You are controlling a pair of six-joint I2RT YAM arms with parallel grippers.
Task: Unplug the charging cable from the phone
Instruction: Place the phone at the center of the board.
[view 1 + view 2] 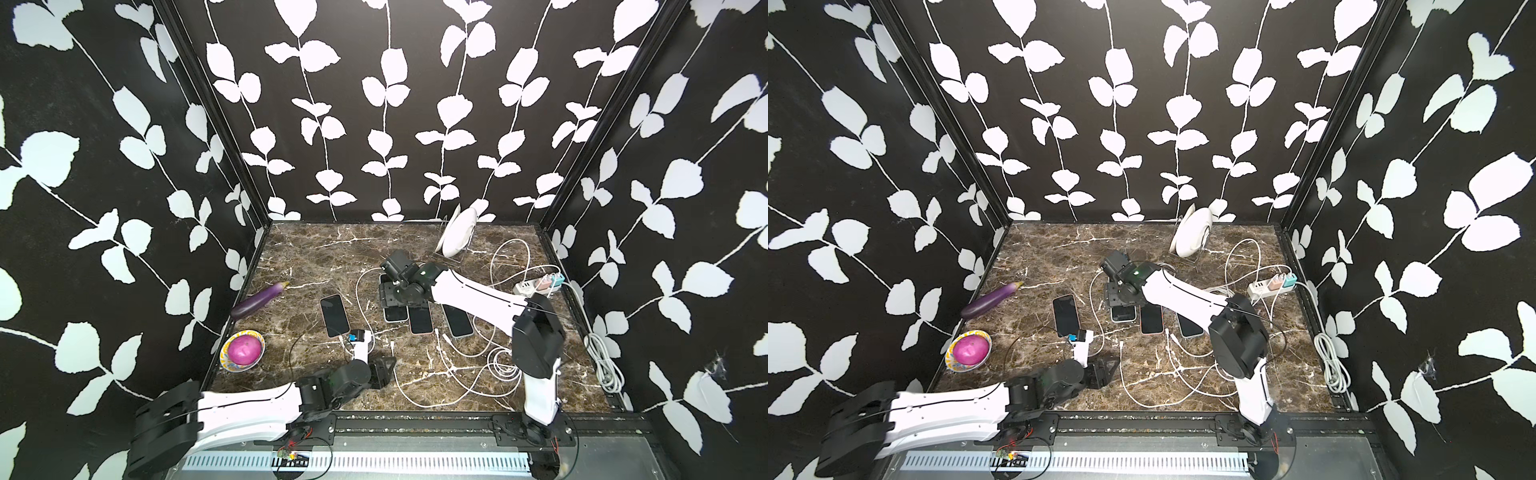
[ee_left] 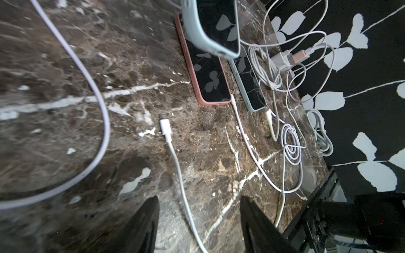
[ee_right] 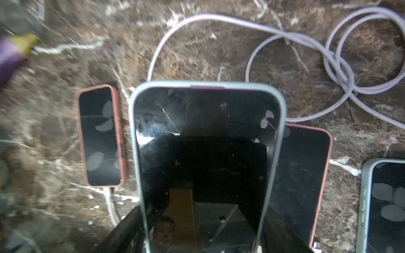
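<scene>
Fingers of my right gripper (image 3: 201, 236) clamp the pale-blue-cased phone (image 3: 206, 153); my left gripper (image 2: 198, 221) gapes over the freed white charging cable (image 2: 175, 157), apparently untouched

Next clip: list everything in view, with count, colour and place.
pink-cased phones: 2, pink, flat on the brown marble tabletop
flat pale-blue-cased phone: 1, pale blue, right end of the row
raised pale-blue-cased phone: 1, pale blue, gripped
white charging cables: several, white, tangled around the phones; one plug lies loose
white power strip: 1, white, right edge
grey coiled cord: 1, grey, right edge
purple eggplant: 1, purple, left edge
patterned bowl: 1, holding a magenta ball, front left
white plates: apparently 2, white, racked at the back
left end effector: black, open over the loose cable
right end effector: black, holding the raised phone
</scene>
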